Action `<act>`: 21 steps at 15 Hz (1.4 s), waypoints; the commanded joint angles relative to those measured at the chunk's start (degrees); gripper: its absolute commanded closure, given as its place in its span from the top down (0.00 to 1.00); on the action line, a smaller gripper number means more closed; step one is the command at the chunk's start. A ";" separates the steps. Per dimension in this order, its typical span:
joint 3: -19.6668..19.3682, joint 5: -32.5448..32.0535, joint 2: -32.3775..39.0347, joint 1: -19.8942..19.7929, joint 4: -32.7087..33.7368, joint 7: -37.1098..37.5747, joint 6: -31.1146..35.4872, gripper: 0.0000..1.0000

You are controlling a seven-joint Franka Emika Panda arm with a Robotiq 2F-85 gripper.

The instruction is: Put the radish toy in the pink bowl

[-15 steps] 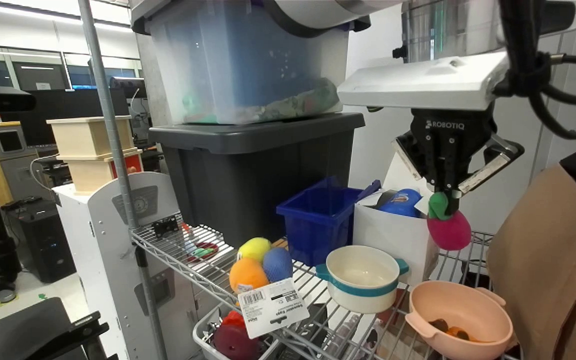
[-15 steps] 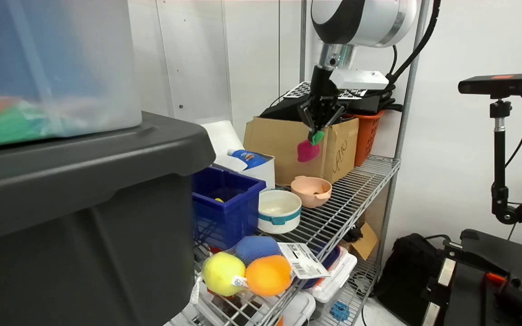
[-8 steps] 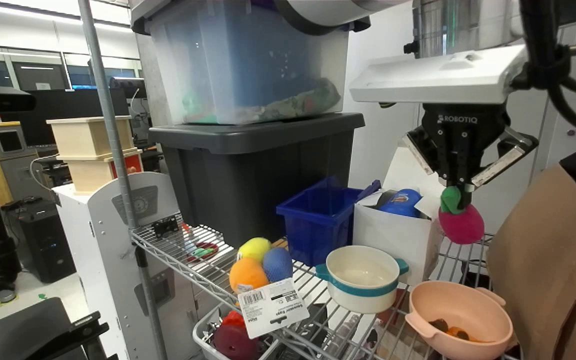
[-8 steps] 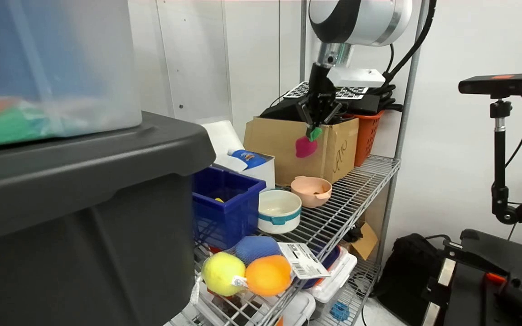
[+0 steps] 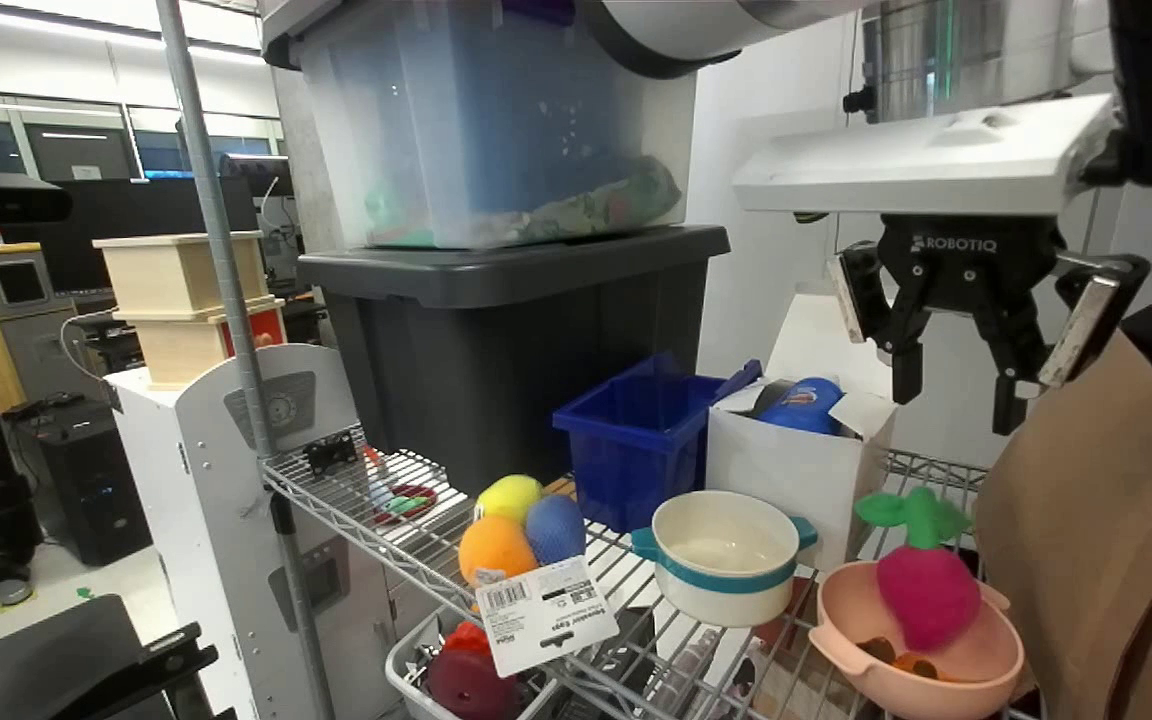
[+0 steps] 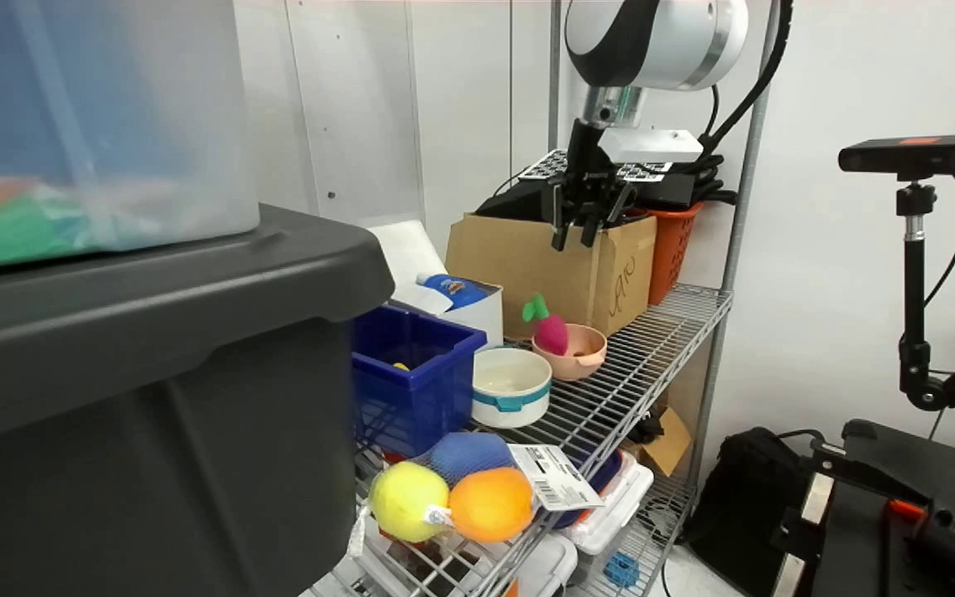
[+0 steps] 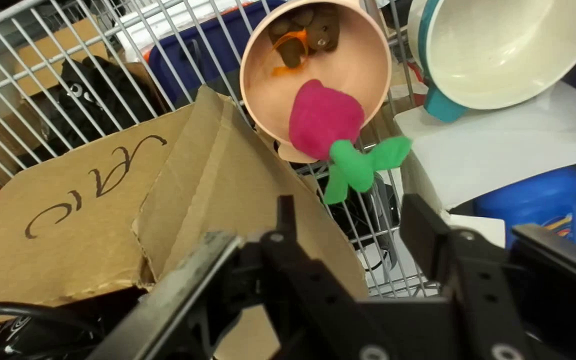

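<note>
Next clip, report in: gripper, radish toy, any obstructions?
Gripper open, holding nothing. Radish toy in pink bowl, leaves sticking out. Brown item shares bowl, seemingly not blocking.

"What's changed?"
"The gripper (image 5: 957,392) has let go; its jaws, pinched together half a second ago, now stand apart."
"And the radish (image 5: 928,598)?"
"No longer hanging in the air: it's down in the bowl (image 5: 921,700), tilted, its leaves (image 5: 923,517) poking out past the rim."

claw (image 5: 957,395) points downward — fingers (image 5: 907,373) spread apart; arm (image 6: 681,46) above it
</note>
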 commanded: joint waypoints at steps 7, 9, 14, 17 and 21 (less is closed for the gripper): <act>0.10 0.51 0.56 -0.37 3.97 0.08 -3.51 1.00; 0.21 0.71 0.40 -0.70 4.03 -0.35 -3.62 1.00; 0.71 1.10 -1.01 -1.31 1.81 -1.60 -4.97 1.00; 0.56 0.80 -1.39 -1.17 0.44 -1.78 -5.71 1.00; 0.47 0.76 -1.76 -1.04 -0.60 -1.68 -6.56 1.00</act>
